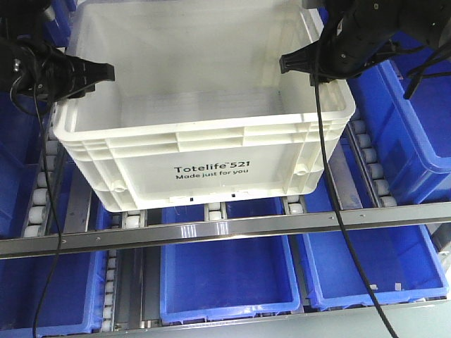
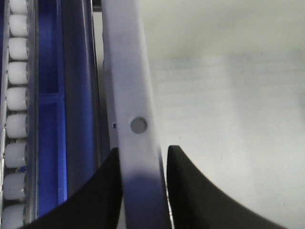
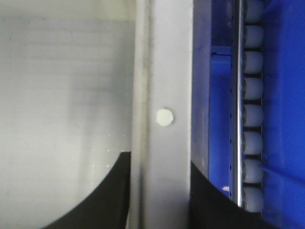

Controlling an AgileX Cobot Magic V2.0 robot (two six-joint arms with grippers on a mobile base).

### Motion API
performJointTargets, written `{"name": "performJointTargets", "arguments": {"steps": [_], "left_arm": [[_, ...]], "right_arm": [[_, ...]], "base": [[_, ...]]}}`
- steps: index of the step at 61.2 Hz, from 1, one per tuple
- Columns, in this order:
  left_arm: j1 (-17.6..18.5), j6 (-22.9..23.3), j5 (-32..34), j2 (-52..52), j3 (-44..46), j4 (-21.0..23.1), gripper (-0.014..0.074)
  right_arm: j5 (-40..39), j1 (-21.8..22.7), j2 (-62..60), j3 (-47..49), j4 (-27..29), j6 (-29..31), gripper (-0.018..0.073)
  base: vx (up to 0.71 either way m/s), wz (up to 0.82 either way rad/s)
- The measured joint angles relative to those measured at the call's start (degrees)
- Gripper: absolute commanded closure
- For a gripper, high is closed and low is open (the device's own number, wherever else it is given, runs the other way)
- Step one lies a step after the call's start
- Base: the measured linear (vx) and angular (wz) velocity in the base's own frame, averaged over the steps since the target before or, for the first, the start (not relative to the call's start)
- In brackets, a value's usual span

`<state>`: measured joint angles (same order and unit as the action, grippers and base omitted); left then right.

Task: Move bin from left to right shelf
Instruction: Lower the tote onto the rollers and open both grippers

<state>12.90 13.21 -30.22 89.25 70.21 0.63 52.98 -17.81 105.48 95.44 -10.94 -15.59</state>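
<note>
Straddling opposite rims of the bin (image 1: 211, 151), left tool (image 2: 142, 191) and right tool (image 3: 159, 191) clamped on it, blue bins (image 1: 229, 282) below.

The bin's (image 3: 164, 71) white rim runs top to bottom through the frame, marked by one small round spot, with the pale inner wall on the left. The right gripper (image 3: 159, 191) straddles that rim, its black fingers (image 3: 102, 200) apparently pressed against either side. To the right, a line of grey rollers (image 3: 252, 117) runs alongside blue plastic (image 3: 286, 95).
</note>
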Motion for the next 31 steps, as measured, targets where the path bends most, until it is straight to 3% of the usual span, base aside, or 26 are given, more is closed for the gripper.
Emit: {"name": "performJointTargets", "arguments": {"steps": [19,31], "left_arm": [[0.32,-5.69,0.99,0.31,0.32,0.79,0.0143],[0.37,-6.19,1.82,-1.37,0.44,0.79,0.0076]], "right_arm": [[-0.46,0.29,0.31,0.0,-3.26,-0.84,0.0056],[-0.46,0.49,-1.91,0.0,-3.58,-0.31,0.0026]], "base": [[0.0,0.0],[0.0,0.0]]}}
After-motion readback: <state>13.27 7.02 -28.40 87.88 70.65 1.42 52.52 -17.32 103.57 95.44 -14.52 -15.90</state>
